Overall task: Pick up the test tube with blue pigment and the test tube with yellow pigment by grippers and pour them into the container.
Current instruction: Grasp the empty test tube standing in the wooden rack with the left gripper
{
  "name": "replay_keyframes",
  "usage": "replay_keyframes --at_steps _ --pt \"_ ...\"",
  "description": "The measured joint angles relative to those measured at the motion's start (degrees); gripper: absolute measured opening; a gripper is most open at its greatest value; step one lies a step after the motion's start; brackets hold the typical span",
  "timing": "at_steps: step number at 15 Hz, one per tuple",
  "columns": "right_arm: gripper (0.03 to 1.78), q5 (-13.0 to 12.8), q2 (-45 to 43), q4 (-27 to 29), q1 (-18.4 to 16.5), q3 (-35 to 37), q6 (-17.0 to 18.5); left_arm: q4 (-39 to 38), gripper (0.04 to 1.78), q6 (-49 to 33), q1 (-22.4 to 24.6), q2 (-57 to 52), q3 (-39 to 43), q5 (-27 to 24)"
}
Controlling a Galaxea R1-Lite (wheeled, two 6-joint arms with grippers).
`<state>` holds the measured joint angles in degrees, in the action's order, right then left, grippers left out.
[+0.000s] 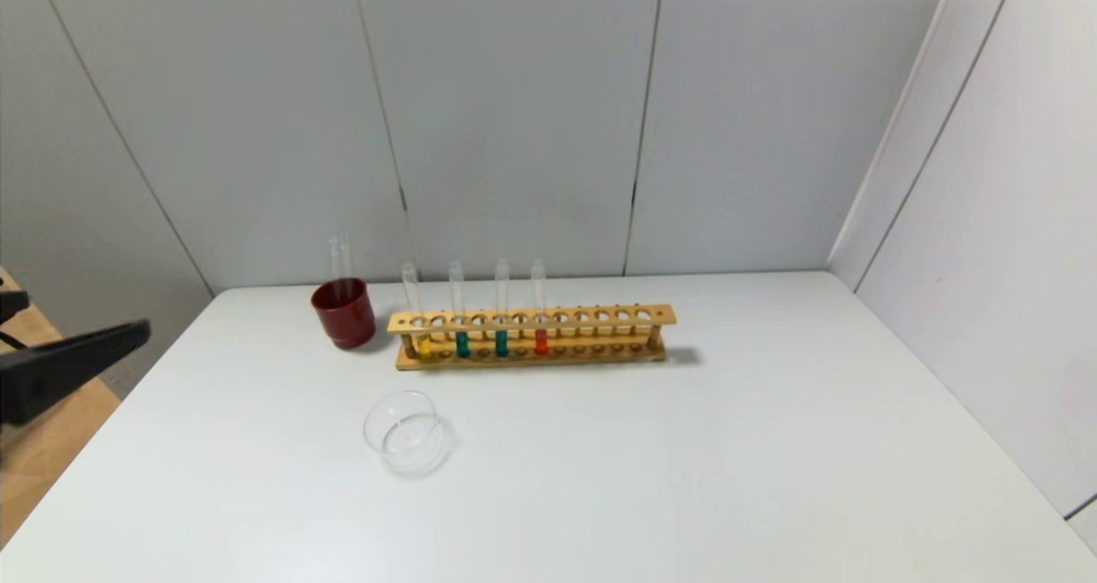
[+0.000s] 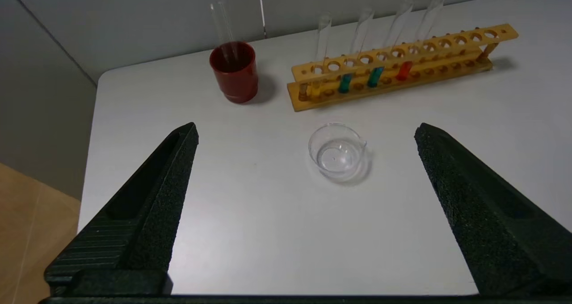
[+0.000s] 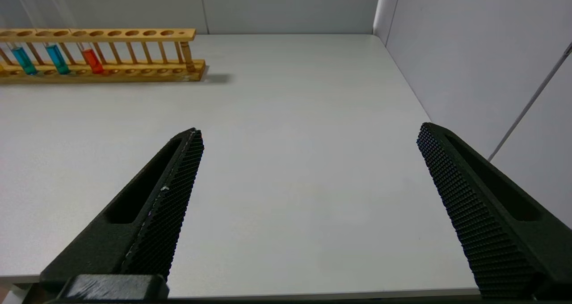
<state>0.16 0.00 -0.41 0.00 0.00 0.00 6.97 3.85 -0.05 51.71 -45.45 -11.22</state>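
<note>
Both claws, left (image 2: 306, 132) and right (image 3: 308, 132), wide apart, empty; red cup (image 1: 344, 312) beside rack (image 1: 531, 336).

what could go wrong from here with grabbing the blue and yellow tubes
There are two blue tubes side by side in the rack, so a wide-open left gripper might knock its neighbour. The yellow tube sits close to the red cup. The glass dish is light and could slide.

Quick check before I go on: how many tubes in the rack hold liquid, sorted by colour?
Yellow: 1
Blue-teal: 2
Orange-red: 1
Total in the wooden rack: 4 filled tubes
</note>
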Motion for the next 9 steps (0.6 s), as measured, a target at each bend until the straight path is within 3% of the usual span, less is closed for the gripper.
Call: replay_keyframes --at_steps 3,9 --pt "1.75 0.0 0.0 0.0 0.0 0.0 0.0 -7.7 1.71 -0.6 -0.1 9.5 -1.9 -3.6" --pt "1.75 0.0 0.0 0.0 0.0 0.0 0.0 -16.6 1.71 -2.6 -0.5 22.9 -1.9 -4.2"
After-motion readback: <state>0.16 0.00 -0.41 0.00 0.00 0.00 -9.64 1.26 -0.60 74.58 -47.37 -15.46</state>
